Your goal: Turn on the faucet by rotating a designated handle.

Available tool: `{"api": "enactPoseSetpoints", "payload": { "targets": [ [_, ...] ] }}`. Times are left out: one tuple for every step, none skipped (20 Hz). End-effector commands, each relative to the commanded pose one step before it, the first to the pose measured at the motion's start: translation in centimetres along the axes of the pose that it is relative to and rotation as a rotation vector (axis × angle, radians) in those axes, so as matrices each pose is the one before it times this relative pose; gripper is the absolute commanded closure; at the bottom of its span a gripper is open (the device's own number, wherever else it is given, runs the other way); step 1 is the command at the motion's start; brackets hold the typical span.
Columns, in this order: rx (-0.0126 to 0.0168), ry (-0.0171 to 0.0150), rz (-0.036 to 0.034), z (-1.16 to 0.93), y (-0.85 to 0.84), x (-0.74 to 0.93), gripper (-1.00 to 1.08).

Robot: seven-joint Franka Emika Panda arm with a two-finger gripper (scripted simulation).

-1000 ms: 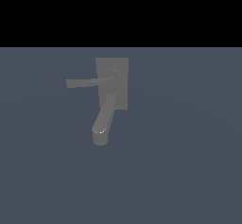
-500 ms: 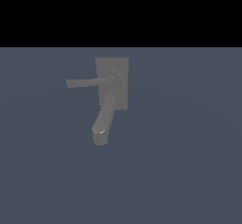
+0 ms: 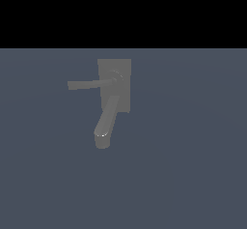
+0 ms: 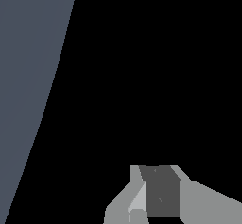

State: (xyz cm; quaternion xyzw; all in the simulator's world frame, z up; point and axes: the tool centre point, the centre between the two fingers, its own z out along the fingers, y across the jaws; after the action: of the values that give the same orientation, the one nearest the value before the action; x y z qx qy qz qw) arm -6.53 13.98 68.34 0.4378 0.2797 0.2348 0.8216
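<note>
Faucet [image 3: 114, 85]: stood on the grey floor [image 3: 193, 175], mid-scene.
Handle [image 3: 89, 84]: long axis ran level from the hub toward the exterior view's left.
Gripper [image 4: 158, 199]: seen only by the wrist camera; opening indeterminable, nothing visibly held; bearing to handle unknown.

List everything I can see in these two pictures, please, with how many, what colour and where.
faucet: one, matte grey, on the blue-grey floor, middle of the exterior view.
handle: one, thin grey bar, sticking out from the hub toward the exterior view's left.
spout: one, thick grey, rounded end, reaching toward the camera.
floor: one, blue-grey, under the faucet.
end effector: one, light and dark grey, seen only in the wrist view, partly cut off at the picture's edge; nothing visible in it; open or shut cannot be told.
</note>
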Motion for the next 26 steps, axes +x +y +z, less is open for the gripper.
{"api": "enactPoseSetpoints", "payload": {
  "targets": [
    [-0.07586,0.03242,-0.00186,-1.825,2.012,1.291,1.08],
    [-0.02866,0.01414,-0.00423,-0.705,0.695,0.644,1.08],
    [-0.028,0.01473,-0.00561,-0.703,0.641,0.698,1.08],
    [-0.02728,0.01533,-0.00696,-0.7,0.585,0.751,1.08],
    [-0.02649,0.01595,-0.00827,-0.697,0.527,0.804,1.08],
    [-0.02564,0.01657,-0.00955,-0.693,0.467,0.857,1.08],
    [-0.02472,0.01721,-0.01079,-0.688,0.405,0.909,1.08],
    [-0.02374,0.01785,-0.01198,-0.682,0.341,0.96,1.08],
    [-0.02272,0.01849,-0.01314,-0.676,0.276,1.011,1.08],
    [-0.02163,0.01914,-0.01424,-0.669,0.21,1.061,1.08],
    [-0.02049,0.01979,-0.0153,-0.662,0.143,1.11,1.08],
    [-0.01929,0.02043,-0.01631,-0.653,0.074,1.157,1.08],
    [-0.01806,0.02108,-0.01726,-0.644,0.005,1.204,1.08],
    [-0.01677,0.02171,-0.01816,-0.634,-0.065,1.249,1.08],
    [-0.01545,0.02234,-0.019,-0.623,-0.136,1.294,1.08],
    [-0.01408,0.02295,-0.01978,-0.612,-0.207,1.337,1.08],
    [-0.01269,0.02356,-0.02051,-0.6,-0.279,1.378,1.08],
    [-0.01126,0.02416,-0.02117,-0.588,-0.35,1.418,1.08],
    [-0.0098,0.02474,-0.02177,-0.574,-0.422,1.457,1.08],
    [-0.00832,0.02532,-0.02232,-0.561,-0.493,1.495,1.08],
    [-0.00682,0.02587,-0.0228,-0.546,-0.565,1.531,1.08],
    [-0.00531,0.02641,-0.02322,-0.531,-0.635,1.566,1.08],
    [-0.00378,0.02695,-0.02358,-0.516,-0.705,1.599,1.08],
    [-0.00224,0.02745,-0.02387,-0.5,-0.775,1.631,1.08],
    [-0.0007,0.02795,-0.02411,-0.483,-0.843,1.661,1.08],
    [0.00085,0.02842,-0.02428,-0.466,-0.91,1.69,1.08]
  ]
}}
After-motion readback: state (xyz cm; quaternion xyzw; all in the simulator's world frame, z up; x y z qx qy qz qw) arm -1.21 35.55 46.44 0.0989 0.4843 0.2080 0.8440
